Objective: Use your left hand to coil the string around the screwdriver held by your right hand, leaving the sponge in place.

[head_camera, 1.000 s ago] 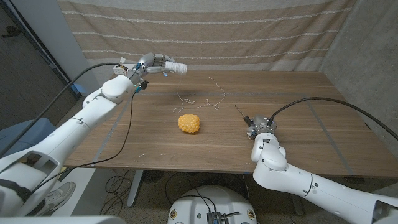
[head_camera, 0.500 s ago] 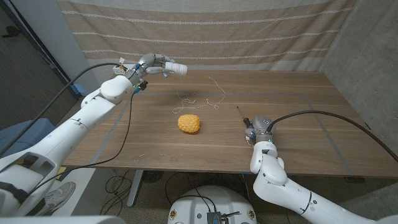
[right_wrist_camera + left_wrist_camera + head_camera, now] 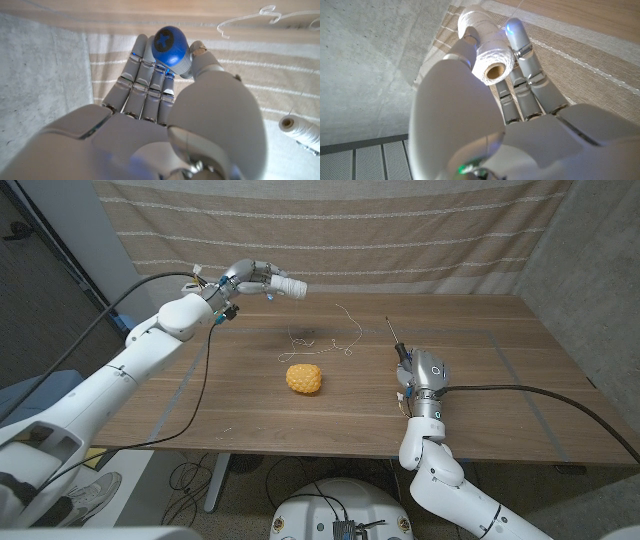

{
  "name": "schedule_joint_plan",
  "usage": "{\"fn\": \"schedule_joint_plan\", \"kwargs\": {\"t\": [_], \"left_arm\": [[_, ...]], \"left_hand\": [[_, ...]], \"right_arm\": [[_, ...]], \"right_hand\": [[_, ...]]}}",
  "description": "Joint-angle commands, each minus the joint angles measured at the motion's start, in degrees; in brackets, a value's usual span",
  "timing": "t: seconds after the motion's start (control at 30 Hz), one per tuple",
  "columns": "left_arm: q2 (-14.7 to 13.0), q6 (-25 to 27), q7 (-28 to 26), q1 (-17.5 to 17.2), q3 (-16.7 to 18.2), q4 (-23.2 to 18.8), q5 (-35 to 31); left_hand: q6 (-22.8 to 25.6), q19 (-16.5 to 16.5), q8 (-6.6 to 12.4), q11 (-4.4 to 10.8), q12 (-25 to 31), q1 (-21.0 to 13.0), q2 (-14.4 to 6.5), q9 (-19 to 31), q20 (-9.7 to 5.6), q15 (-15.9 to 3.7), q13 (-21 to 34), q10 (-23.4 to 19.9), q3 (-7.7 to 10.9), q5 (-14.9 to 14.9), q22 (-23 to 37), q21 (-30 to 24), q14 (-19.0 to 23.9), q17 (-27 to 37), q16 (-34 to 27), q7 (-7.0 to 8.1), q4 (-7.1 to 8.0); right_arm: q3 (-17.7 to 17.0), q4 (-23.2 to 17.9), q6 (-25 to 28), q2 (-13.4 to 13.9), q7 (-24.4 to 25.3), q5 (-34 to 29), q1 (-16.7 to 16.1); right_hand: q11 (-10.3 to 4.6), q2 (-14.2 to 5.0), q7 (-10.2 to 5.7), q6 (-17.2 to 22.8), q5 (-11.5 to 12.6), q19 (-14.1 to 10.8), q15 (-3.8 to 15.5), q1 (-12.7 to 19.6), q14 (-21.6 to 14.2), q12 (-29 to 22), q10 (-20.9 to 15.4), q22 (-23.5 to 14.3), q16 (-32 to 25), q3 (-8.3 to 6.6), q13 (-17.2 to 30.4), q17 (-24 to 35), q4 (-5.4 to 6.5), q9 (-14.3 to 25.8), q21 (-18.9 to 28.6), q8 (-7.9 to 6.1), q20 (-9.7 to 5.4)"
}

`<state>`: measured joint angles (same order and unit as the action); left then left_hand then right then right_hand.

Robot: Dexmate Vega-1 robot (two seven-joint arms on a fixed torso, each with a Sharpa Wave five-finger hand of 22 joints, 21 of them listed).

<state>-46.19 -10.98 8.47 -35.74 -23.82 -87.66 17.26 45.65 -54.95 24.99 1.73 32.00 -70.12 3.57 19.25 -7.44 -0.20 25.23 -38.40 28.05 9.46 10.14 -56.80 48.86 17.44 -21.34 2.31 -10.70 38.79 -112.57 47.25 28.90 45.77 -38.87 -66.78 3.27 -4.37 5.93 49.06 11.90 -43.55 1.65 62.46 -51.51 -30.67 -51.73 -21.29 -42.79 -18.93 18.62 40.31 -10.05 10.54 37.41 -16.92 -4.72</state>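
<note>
Head view: the left hand (image 3: 248, 278) holds the spool (image 3: 287, 287) at ten o'clock from the screwdriver (image 3: 396, 343), which the right hand (image 3: 422, 377) grips pointing up at twelve.

No words, brand names or numbers can be read anywhere in these pictures. The one sign is a blue cross mark on a black disc stamped on the rounded blue butt end of the screwdriver (image 3: 170, 47), seen in the right wrist view where the right hand (image 3: 165, 125) grips the handle. The mark is a plain cross, with no lettering beside it.
</note>
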Motion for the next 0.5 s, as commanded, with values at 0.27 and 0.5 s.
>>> {"fn": "schedule_joint_plan", "kwargs": {"t": [0.27, 0.5], "left_arm": [[-1.99, -0.54, 10.57, -0.47, 1.12, -7.02, 8.25], [-1.85, -0.57, 12.79, -0.91, 1.67, -7.80, 11.33]], "left_hand": [[7.10, 1.15, -0.25, -1.43, 2.56, -9.28, -9.71, -0.05, -4.14, -12.55, 10.19, -4.79, 0.88, 0.46, -0.07, -0.33, 16.33, 0.81, -0.04, -7.19, 1.35], [7.01, 1.25, -0.28, -1.38, 2.49, -9.31, -9.74, 0.15, -4.14, -12.55, 10.45, -4.89, 0.86, 0.47, -0.07, -0.43, 16.26, 1.11, -0.09, -7.16, 1.35]], "right_arm": [[-1.68, 7.36, -11.82, 1.00, 8.63, 3.58, 3.79], [-0.63, 9.28, -15.45, 2.72, 8.05, 2.86, 5.98]], "right_hand": [[-7.72, -2.62, -11.18, 14.37, 0.90, 1.40, 11.28, 3.41, -5.95, -0.97, -7.49, -0.37, 0.97, -1.11, 0.80, 0.37, 1.85, 0.48, 0.87, 0.37, -5.93], [-8.05, -2.38, -11.82, 14.29, 1.36, 2.44, 11.27, 3.69, -5.48, -0.81, -7.28, -0.53, 1.96, -0.71, 1.27, 0.56, 1.87, 0.61, 1.43, 0.79, -6.18]]}}
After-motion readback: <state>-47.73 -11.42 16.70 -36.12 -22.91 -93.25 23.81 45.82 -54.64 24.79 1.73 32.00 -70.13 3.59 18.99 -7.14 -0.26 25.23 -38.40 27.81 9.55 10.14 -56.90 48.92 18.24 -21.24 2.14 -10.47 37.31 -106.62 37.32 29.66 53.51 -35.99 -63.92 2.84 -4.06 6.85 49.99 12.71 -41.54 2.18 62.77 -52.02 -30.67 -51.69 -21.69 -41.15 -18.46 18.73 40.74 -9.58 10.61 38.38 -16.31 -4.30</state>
